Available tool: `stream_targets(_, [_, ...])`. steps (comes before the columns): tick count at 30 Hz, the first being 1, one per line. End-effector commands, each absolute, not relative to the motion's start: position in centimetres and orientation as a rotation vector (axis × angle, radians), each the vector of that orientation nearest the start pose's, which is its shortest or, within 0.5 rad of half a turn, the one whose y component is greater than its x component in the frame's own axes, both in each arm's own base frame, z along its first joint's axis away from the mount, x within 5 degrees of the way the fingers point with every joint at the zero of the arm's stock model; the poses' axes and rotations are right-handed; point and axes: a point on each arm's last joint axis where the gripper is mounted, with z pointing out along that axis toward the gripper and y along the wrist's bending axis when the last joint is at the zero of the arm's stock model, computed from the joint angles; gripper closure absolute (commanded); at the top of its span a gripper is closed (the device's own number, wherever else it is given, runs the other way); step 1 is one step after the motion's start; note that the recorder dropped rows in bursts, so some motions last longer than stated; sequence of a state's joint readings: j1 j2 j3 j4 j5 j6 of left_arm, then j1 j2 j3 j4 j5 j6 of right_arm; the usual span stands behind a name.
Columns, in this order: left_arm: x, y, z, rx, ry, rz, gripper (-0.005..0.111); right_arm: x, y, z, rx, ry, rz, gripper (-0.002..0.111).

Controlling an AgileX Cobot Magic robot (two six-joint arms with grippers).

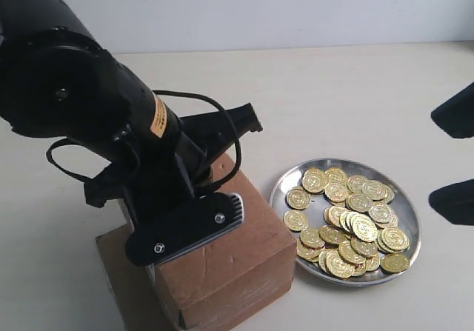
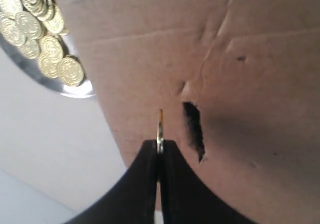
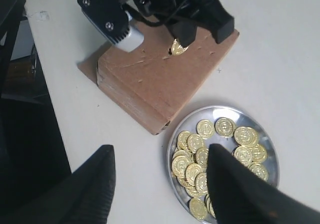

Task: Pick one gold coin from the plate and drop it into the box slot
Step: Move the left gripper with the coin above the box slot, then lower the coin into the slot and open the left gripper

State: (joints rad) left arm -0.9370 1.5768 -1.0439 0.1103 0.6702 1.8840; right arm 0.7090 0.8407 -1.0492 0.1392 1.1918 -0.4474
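Gold-toned and edge-on, one small gold coin (image 2: 160,126) is pinched between the black fingertips of my left gripper (image 2: 159,146). Jaws are pressed together on it, and most of the coin pokes out past the tips. My left wrist view puts it over the top face of the brown rectangular cardboard box (image 2: 250,58), just beside the short dark ragged slit (image 2: 194,129) cut in the middle of that face. Coin is not in the slit; I cannot tell if its edge touches the cardboard. Box top is dented and creased around the slit. In my right wrist view the same coin shows its flat face, hanging under my left fingers right at the box top.

Exterior view: my black left arm (image 1: 111,116) runs from the upper left of the frame down over the box at lower centre and covers the slit. Box stands on a flat brown cardboard sheet (image 1: 122,272) that sticks out at its lower left. Round shallow shiny silver metal plate (image 1: 407,209) lies on the pale tabletop (image 1: 333,94) at the lower right of the frame, just beside the box. Loose gold coins (image 1: 355,223) are heaped in it, many overlapping.

My right gripper (image 3: 165,184) hangs above the plate with jaws wide apart, nothing between them. In the exterior view only its two dark fingertips (image 1: 453,112) show, at the right edge.
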Motion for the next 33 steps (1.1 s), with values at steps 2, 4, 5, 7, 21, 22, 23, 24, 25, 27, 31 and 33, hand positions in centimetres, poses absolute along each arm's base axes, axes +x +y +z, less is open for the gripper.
stream_targets(2, [20.0,-24.5,23.0,-3.394,-0.518,-0.437,0.107,8.0,8.3,39.0,-1.301,2.024,0.303,0.055])
stream_targets(4, [20.3,-24.2,23.0,-3.387,-0.559,-0.439,0.107,7.7,8.1,39.1,-1.294,2.011,0.307,0.055])
stream_targets(5, [20.5,-24.1,23.0,-3.383,-0.575,-0.440,0.107,7.7,8.1,39.2,-1.293,2.009,0.307,0.055])
stream_targets(7, [20.6,-24.0,23.0,-3.380,-0.582,-0.439,0.107,7.5,8.0,39.2,-1.291,2.004,0.308,0.055])
stream_targets(21, [20.7,-24.0,22.6,-3.321,-0.739,-0.365,0.107,7.5,8.0,39.3,-1.288,2.001,0.310,0.055])
stream_targets(22, [20.6,-24.0,22.6,-3.314,-0.742,-0.358,0.107,7.5,8.0,39.3,-1.288,2.001,0.310,0.055])
stream_targets(23, [20.6,-24.0,22.6,-3.312,-0.742,-0.356,0.107,7.5,8.0,39.3,-1.288,2.001,0.310,0.055])
stream_targets(24, [20.6,-24.0,22.6,-3.312,-0.742,-0.356,0.107,7.5,8.0,39.3,-1.288,2.001,0.310,0.055])
stream_targets(25, [20.6,-24.0,22.6,-3.312,-0.742,-0.356,0.107,7.5,8.0,39.3,-1.288,2.001,0.310,0.055])
stream_targets(27, [20.6,-24.0,22.6,-3.314,-0.744,-0.356,0.107,7.5,8.0,39.3,-1.288,2.001,0.310,0.055])
stream_targets(31, [20.6,-24.0,22.6,-3.319,-0.743,-0.363,0.107,7.5,8.0,39.3,-1.288,2.001,0.310,0.055])
stream_targets(33, [20.6,-24.0,22.6,-3.322,-0.748,-0.360,0.107,7.5,8.0,39.3,-1.288,2.001,0.310,0.055])
